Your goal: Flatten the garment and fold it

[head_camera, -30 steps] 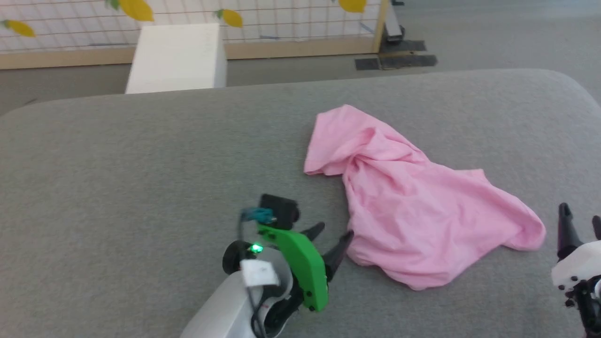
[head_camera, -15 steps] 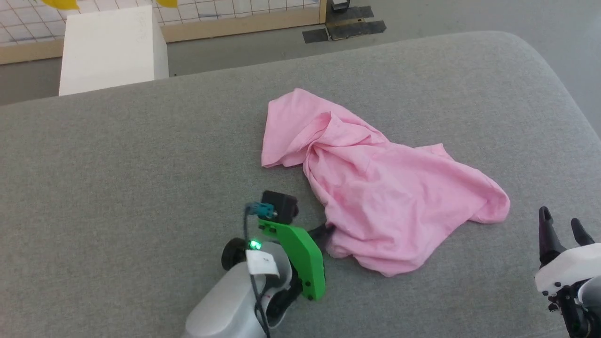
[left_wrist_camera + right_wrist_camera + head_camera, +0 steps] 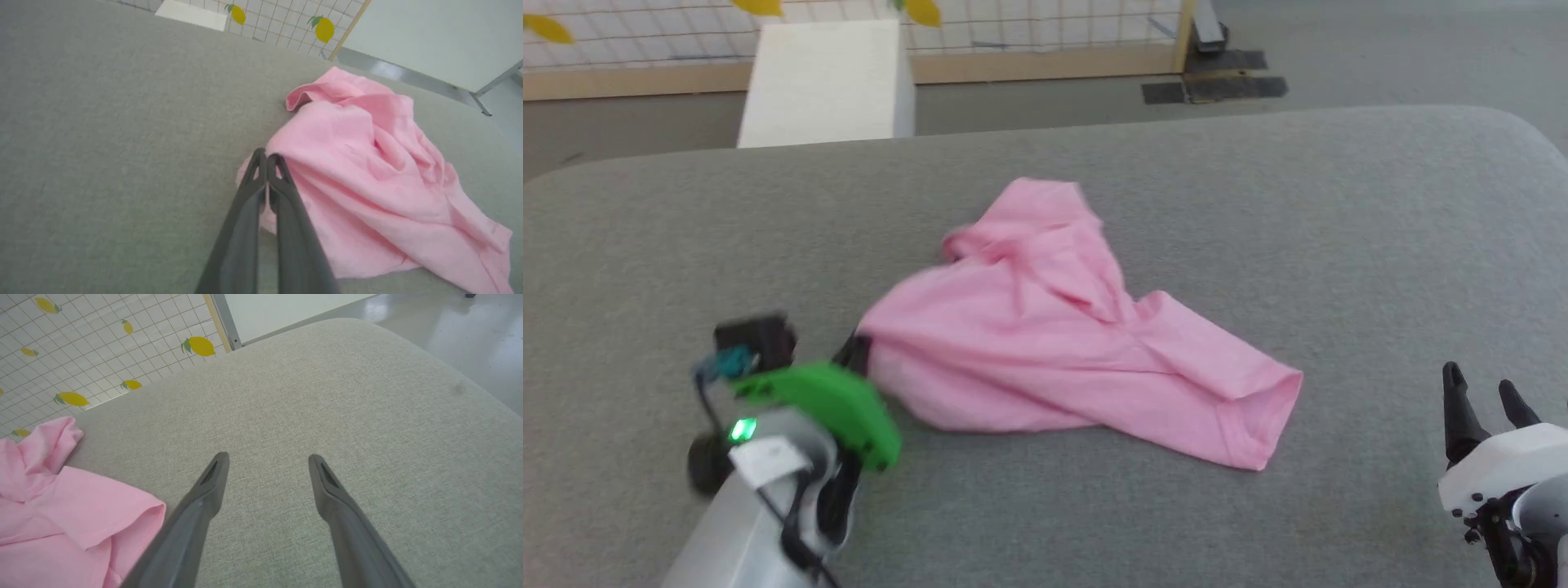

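Observation:
The garment (image 3: 1045,359) is a light-pink cloth lying crumpled and partly spread on the grey padded table (image 3: 1298,204). A bunched fold rises at its far end, and a hemmed corner points to the right. My left gripper (image 3: 854,353) is shut on the garment's left edge. In the left wrist view the fingers (image 3: 261,192) press together, with the left gripper (image 3: 266,157) pinching the garment (image 3: 367,163) at its tips. My right gripper (image 3: 1478,392) stands open over bare table, to the right of the cloth. In the right wrist view the right gripper (image 3: 267,457) holds nothing, and the garment (image 3: 61,506) lies at lower left.
A white box (image 3: 825,82) stands on the floor beyond the table's far edge. Behind it runs a white grid-patterned panel with lemon shapes (image 3: 1029,33). A dark mat (image 3: 1217,86) lies on the floor at the back right. The table's rounded right corner is near my right arm.
My left gripper shut on the garment's near-left edge and pulled it leftward, dragging and spreading the cloth. The head camera also shifted. The right gripper stayed open and hardly moved.

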Available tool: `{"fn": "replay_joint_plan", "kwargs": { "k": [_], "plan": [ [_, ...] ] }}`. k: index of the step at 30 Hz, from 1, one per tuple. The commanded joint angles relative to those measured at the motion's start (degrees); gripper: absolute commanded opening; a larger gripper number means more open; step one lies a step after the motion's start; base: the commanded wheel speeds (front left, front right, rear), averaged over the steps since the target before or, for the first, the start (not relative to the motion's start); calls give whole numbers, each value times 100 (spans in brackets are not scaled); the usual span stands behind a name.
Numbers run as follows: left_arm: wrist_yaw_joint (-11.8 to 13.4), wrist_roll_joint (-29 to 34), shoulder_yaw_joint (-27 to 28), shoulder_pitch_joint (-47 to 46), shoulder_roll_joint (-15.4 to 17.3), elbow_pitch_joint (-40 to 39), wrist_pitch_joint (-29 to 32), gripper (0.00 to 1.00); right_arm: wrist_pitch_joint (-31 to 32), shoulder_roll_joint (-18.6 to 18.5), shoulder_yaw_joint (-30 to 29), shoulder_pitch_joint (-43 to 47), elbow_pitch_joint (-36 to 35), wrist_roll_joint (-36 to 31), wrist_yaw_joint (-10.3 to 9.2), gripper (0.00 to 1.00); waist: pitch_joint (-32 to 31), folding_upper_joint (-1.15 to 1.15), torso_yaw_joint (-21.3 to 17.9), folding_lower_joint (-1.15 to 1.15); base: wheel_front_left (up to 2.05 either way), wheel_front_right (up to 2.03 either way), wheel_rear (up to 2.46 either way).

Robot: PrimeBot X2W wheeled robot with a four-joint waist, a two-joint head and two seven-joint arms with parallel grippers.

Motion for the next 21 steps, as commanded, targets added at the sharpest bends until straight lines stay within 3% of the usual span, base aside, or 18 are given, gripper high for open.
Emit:
{"fn": "replay_joint_plan", "kwargs": {
  "k": [1,2,3,4,8,11,16,21],
  "plan": [
    [129,-51,72,277,74,-13,104,0,-3,-2,35,37,5,4,-9,100,-109,0,254,0,0,0,0],
    [184,-135,150,386,79,-19,132,0,-1,-2,50,34,3,4,-9,100,-107,0,304,0,0,0,0],
    [227,-194,192,503,108,20,190,43,1,-2,80,28,2,20,-9,100,-111,0,352,0,0,0,0],
    [233,-224,203,559,120,45,215,100,10,-2,107,29,2,23,-9,100,-115,0,389,0,0,0,0],
    [85,-427,363,592,-2,-58,-46,100,41,-2,214,48,-31,8,-9,100,-160,0,521,0,0,0,0],
    [-132,-412,551,617,-35,-305,-684,100,79,-2,369,87,-129,-2,-9,100,-215,0,584,0,0,0,0],
    [-216,490,626,905,247,-495,-2066,100,626,-2,984,255,-272,-27,-9,100,-265,0,676,0,0,0,0],
    [-194,1062,682,1231,157,-660,-2243,100,1592,-2,1787,318,-320,24,-9,100,-201,0,776,0,0,0,0]
  ]
}}
